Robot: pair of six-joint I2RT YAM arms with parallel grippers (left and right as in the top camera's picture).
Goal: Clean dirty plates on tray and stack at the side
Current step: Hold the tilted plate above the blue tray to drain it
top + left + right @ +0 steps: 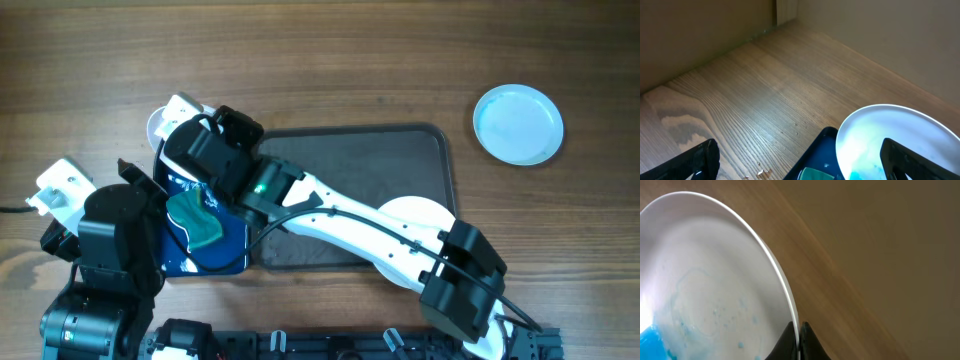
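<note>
Left gripper (pixel 797 152) jaws stand wide apart. Ahead and to their left is bare table (pixel 755 95), free passage. Ahead-right is blocked: plate (pixel 895 135) sits over blue tray (pixel 817 145), with sponge (pixel 815 175) just under the gap. Right gripper (pixel 799 337) jaws pinch that plate's rim. Plate fills all room left of them; right of them is open table. Behind those jaws, right arm (pixel 350 215) lies across brown tray (pixel 400 150), over second plate (pixel 420 212). Tray's far strip is free. Third plate (pixel 518 124) is well behind, with clear table all round.

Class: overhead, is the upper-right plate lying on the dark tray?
No, the plate lies on the table, apart from the dark tray.
</note>
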